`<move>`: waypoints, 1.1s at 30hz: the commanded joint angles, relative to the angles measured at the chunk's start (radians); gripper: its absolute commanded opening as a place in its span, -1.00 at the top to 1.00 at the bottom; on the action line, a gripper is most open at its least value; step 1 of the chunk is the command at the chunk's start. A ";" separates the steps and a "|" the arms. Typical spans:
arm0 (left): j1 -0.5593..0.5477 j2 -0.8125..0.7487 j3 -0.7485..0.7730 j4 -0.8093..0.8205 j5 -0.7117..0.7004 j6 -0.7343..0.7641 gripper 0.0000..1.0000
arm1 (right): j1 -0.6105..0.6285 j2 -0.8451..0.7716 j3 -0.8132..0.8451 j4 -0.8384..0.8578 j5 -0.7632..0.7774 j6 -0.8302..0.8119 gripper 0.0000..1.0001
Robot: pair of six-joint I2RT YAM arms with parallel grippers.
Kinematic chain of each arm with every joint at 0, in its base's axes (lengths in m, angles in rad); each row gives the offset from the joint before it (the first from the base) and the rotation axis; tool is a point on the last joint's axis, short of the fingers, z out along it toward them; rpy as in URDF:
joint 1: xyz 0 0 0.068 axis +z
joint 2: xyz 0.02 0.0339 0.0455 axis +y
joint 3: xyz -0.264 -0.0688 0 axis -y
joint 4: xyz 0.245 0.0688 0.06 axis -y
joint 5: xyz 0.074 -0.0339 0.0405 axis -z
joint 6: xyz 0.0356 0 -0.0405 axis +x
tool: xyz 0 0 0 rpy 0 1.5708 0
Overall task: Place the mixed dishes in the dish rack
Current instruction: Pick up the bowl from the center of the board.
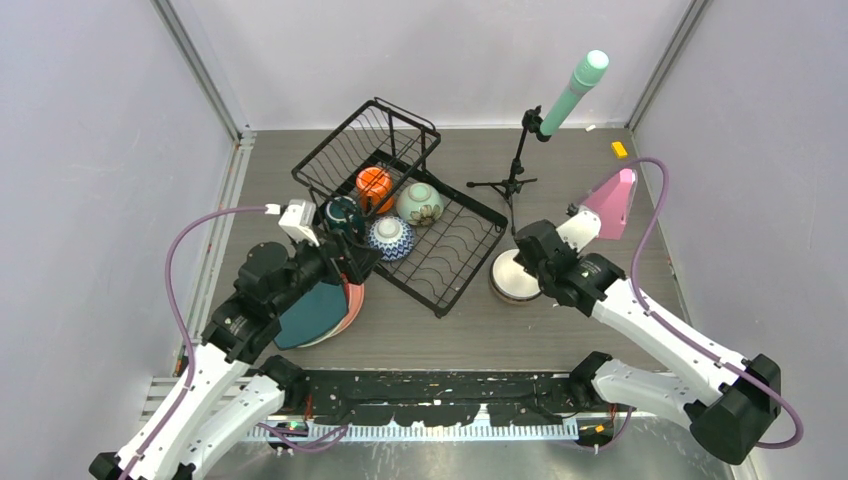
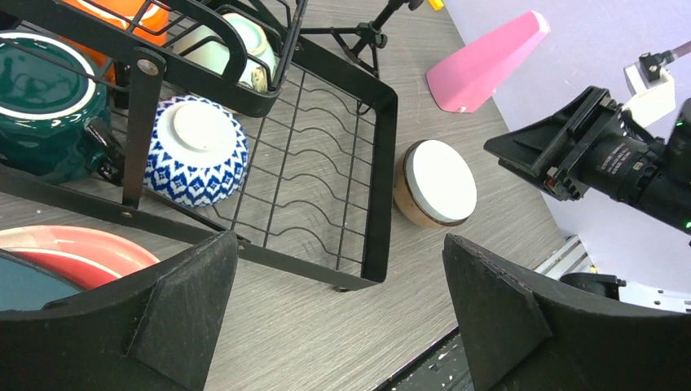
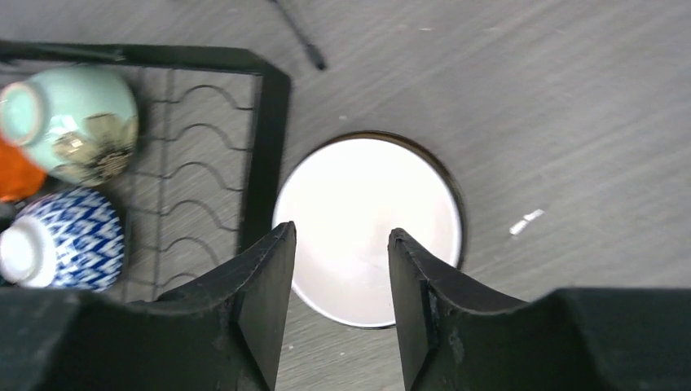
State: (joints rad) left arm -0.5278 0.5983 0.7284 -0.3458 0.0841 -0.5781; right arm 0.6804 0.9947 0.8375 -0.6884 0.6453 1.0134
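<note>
The black wire dish rack [image 1: 475, 262] holds an orange mug [image 1: 373, 183], a mint bowl [image 1: 420, 203], a blue-patterned bowl [image 1: 390, 238] and a dark green mug [image 1: 342, 213]. A dark teal plate [image 1: 310, 315] lies on pink and reddish plates beside the rack's left end. My left gripper [image 1: 352, 262] hovers over these plates, wide open and empty [image 2: 338, 240]. A bowl [image 1: 513, 278], tan outside and white inside, sits on the table just right of the rack. My right gripper [image 3: 341, 232] hangs above this bowl [image 3: 367, 187], partly open, with nothing held.
A black tripod [image 1: 512, 180] carrying a mint cylinder [image 1: 575, 90] stands behind the rack's right end. A pink wedge [image 1: 612, 203] lies to the right of the tan bowl, and a small yellow block [image 1: 620, 150] sits at the back right. Pale lavender walls close in both sides.
</note>
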 commanded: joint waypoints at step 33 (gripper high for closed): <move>0.005 0.015 -0.019 0.070 0.033 -0.017 -0.96 | -0.010 0.158 0.004 -0.217 0.087 0.280 0.20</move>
State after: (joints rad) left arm -0.5278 0.6075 0.7136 -0.3351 0.0990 -0.5919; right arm 0.6762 1.1858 0.8497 -0.9245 0.6865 1.2560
